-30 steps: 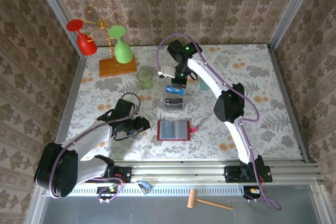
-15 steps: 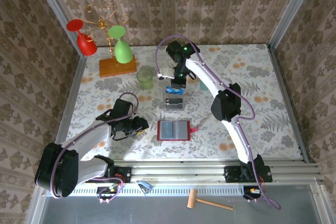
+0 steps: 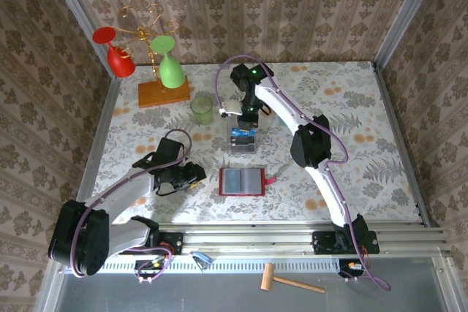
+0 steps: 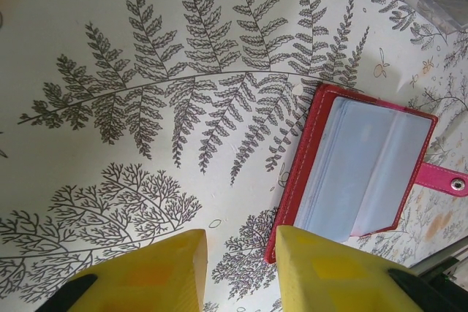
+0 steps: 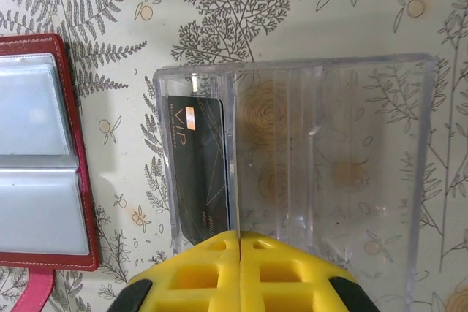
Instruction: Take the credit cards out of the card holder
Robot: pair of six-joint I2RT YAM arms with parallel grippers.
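The right gripper (image 5: 239,239), clamped on a blue card (image 3: 241,134) above the clear box (image 5: 351,144), needed a straight descent into a slot before release; the left gripper (image 4: 241,246) stood open beside the open wallet (image 4: 351,166).

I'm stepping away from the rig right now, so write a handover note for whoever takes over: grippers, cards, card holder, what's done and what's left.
Left gripper: open and empty, beside the open red leather-like card holder.
Right gripper: shut on a thin blue plastic credit card, seen edge-on, over the clear plastic box.
Done: a black VIP card lies in the box compartment nearest the holder.
Left: release the held card into the box. The holder's visible pockets look empty, but check them.
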